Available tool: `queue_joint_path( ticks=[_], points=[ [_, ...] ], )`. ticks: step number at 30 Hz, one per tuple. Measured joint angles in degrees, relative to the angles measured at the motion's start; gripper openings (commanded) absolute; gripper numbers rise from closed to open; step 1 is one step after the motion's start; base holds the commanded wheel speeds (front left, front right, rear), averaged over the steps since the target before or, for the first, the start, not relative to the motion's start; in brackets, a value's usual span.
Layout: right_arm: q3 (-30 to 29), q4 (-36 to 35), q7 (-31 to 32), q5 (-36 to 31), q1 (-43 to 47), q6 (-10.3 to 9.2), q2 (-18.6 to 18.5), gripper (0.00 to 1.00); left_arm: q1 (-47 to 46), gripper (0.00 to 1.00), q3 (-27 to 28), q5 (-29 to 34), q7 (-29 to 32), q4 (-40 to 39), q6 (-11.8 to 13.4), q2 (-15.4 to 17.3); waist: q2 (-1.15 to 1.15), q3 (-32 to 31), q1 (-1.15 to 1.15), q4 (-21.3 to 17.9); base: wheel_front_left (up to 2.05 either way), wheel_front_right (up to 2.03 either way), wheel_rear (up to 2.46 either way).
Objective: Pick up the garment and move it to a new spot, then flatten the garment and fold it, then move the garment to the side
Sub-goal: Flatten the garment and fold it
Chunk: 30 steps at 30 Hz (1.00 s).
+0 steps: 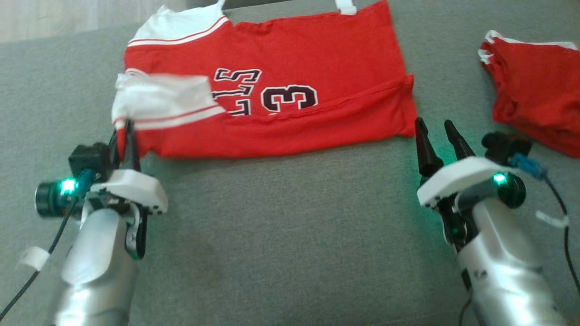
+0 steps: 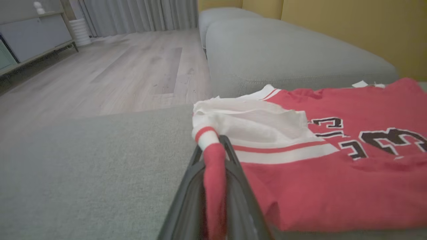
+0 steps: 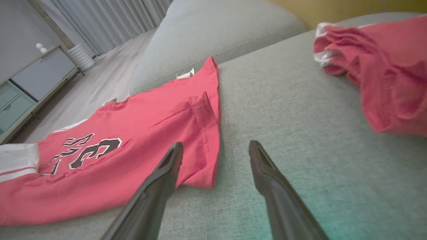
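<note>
A red jersey (image 1: pixel 290 68) with white striped sleeves and black lettering lies spread across the grey sofa cushion; it also shows as the jersey (image 2: pixel 333 180) and the jersey (image 3: pixel 133 133) in the wrist views. My left gripper (image 1: pixel 124 131) is shut on its near left sleeve corner, and the pinched red fabric runs down between the fingers (image 2: pixel 233 173). The white sleeve (image 1: pixel 163 97) is lifted and folded over the body. My right gripper (image 1: pixel 437 127) stands open just off the jersey's near right corner, its fingers (image 3: pixel 170 166) empty above the cushion.
A second red garment (image 1: pixel 534 86) lies crumpled at the right of the cushion (image 1: pixel 281 235). Beyond the sofa's far edge are wood floor (image 2: pixel 110 66), curtains and a low cabinet (image 2: pixel 30 36). Another sofa section (image 2: pixel 283 50) sits against a yellow wall.
</note>
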Motion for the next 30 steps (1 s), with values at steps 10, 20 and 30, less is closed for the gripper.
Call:
queue_joint_path(
  ticks=[10,20,30],
  points=[
    [0.0,16.9,5.0,3.3,-9.7,0.00,0.0,1.00,-0.6,0.00,-3.0,1.5,-2.8,-4.6,-0.9,-0.1,0.00,0.5,0.00,2.6,0.00,0.00,0.00],
    [5.7,25.5,1.2,4.3,-14.4,0.00,-0.2,0.00,-0.2,0.00,-4.0,1.5,-2.3,-4.6,-0.7,0.5,0.00,-0.2,0.00,3.0,0.00,0.00,0.00],
    [9.1,26.8,-1.1,2.2,-14.9,0.00,-0.2,0.00,5.4,0.00,-3.7,0.7,-2.4,-4.1,-0.3,1.9,0.00,-4.5,-0.01,1.3,0.00,0.00,0.00]
  ],
)
